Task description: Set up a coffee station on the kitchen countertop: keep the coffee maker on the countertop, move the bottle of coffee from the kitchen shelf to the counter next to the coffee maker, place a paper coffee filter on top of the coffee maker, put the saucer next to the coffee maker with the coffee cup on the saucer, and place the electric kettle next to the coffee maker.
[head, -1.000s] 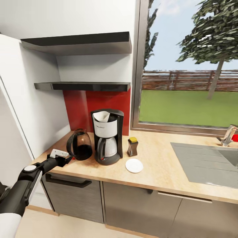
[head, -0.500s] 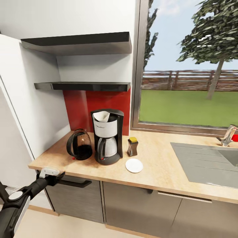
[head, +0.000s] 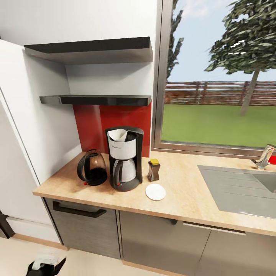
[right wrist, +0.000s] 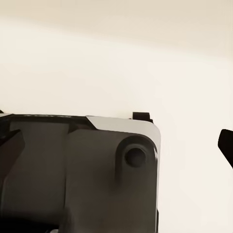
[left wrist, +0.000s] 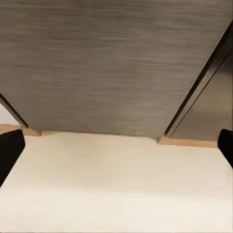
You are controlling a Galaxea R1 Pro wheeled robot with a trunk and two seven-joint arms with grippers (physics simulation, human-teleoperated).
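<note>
The coffee maker (head: pixel 124 159) stands on the kitchen countertop (head: pixel 184 199) against the red backsplash, with the white paper coffee filter (head: pixel 118 135) in its top. The glass electric kettle (head: pixel 92 168) sits right beside it on the left. On its right are the bottle of coffee (head: pixel 153 170) and, in front of that, the bare white saucer (head: pixel 155 192). The coffee cup is out of view. The kitchen shelf (head: pixel 96 100) above is bare. My left gripper (head: pixel 51 264) hangs low near the floor, open (left wrist: pixel 116 150), facing a cabinet front. My right gripper (right wrist: pixel 119 145) looks open, its fingers empty.
A steel sink (head: pixel 241 188) with a tap (head: pixel 264 156) lies in the counter's right half under a large window. Dark grey cabinet fronts (head: pixel 86 226) with a black handle run below. A white tall unit (head: pixel 23 153) closes the left side. Part of my own body (right wrist: pixel 77 174) shows in the right wrist view.
My left arm has dropped from the counter's front edge beside the kettle down to floor level. Everything on the counter has stayed put.
</note>
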